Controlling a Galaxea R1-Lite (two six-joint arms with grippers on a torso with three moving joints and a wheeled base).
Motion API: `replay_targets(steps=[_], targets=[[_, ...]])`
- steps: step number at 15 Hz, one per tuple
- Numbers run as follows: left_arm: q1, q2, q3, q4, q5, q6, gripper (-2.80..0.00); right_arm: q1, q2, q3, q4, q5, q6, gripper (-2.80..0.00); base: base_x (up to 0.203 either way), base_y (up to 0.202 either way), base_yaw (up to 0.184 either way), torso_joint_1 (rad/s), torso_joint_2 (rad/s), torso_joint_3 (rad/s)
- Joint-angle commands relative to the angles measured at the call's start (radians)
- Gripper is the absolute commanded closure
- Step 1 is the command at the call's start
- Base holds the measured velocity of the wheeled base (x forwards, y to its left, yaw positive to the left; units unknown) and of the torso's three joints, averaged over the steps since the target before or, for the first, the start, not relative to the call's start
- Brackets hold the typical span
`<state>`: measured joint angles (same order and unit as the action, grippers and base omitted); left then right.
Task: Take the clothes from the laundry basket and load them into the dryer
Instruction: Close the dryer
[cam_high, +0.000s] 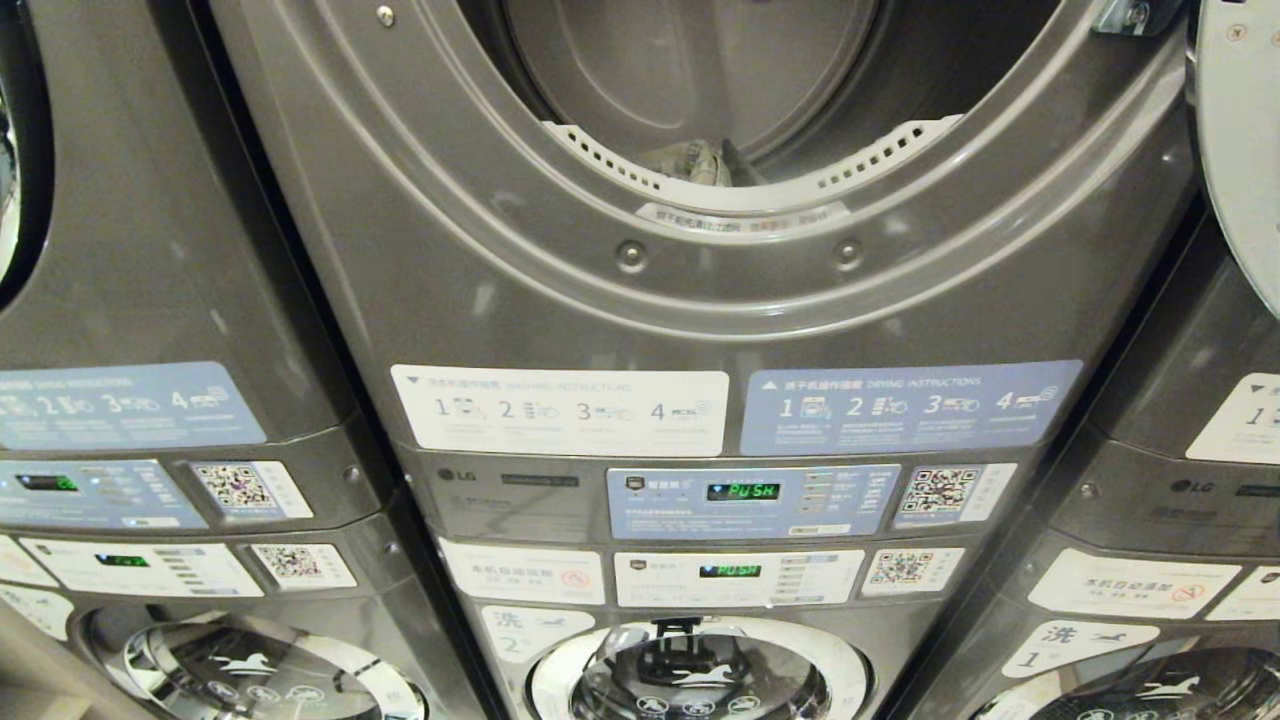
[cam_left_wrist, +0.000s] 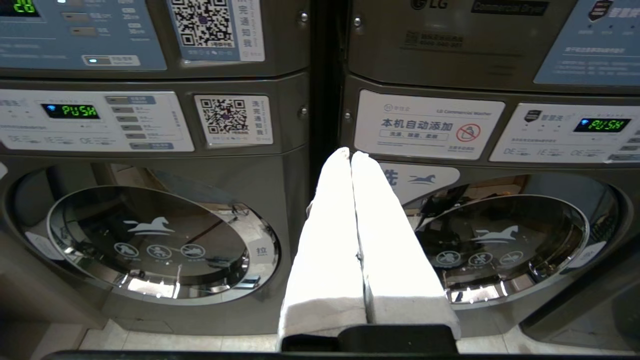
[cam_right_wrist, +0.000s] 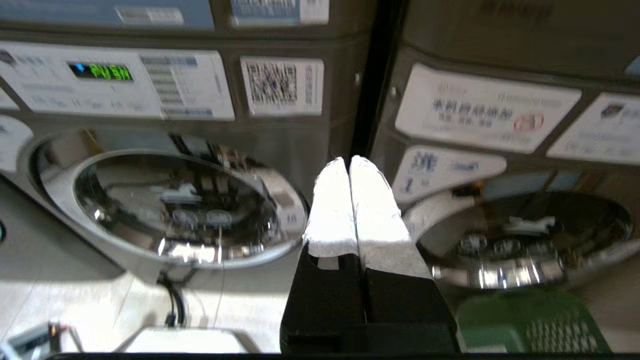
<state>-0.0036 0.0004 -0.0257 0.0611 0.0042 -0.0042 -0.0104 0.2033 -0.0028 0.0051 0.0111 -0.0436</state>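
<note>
A bank of grey stacked laundry machines fills the room, and the middle dryer (cam_high: 700, 250) stands with its round mouth uncovered, its door (cam_high: 1240, 140) swung aside to the right so the drum can take a load. Just inside the lower lip, behind the perforated white rim, a small bundle of pale clothes (cam_high: 700, 160) lies in the drum (it looks as though at least part of the load is already in). Below the dryer sit the lit control panels (cam_high: 752, 502) and the closed, mirror-bright washer door (cam_high: 700, 675). The green laundry basket (cam_right_wrist: 530, 322) rests on the floor in front of the machine to the right, low and near the right arm, presumably so garments can be lifted straight up; what it holds cannot be made out. The left gripper (cam_left_wrist: 350, 156) hangs low before the washers, white-wrapped fingers pressed together and empty. The right gripper (cam_right_wrist: 348, 162) is likewise closed on nothing, pointed at the seam between two machines.
</note>
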Motion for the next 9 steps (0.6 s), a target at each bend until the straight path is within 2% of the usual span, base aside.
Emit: replay_targets(steps=[1, 3, 9], targets=[[0.001, -0.003, 0.000, 0.000, 0.000, 0.000, 0.00, 0.001, -0.110, -0.001, 0.001, 0.002, -0.002, 0.00, 0.000, 0.000, 0.000, 0.000, 0.00, 0.000], [0.001, -0.003, 0.000, 0.000, 0.000, 0.000, 0.00, 0.006, -0.207, 0.001, -0.002, 0.000, 0.001, 0.00, 0.000, 0.000, 0.000, 0.000, 0.00, 0.000], [0.001, -0.003, -0.005, 0.016, -0.001, 0.007, 0.00, 0.009, -0.203, 0.003, -0.002, -0.005, 0.007, 0.00, 0.000, 0.000, 0.000, 0.000, 0.00, 0.000]])
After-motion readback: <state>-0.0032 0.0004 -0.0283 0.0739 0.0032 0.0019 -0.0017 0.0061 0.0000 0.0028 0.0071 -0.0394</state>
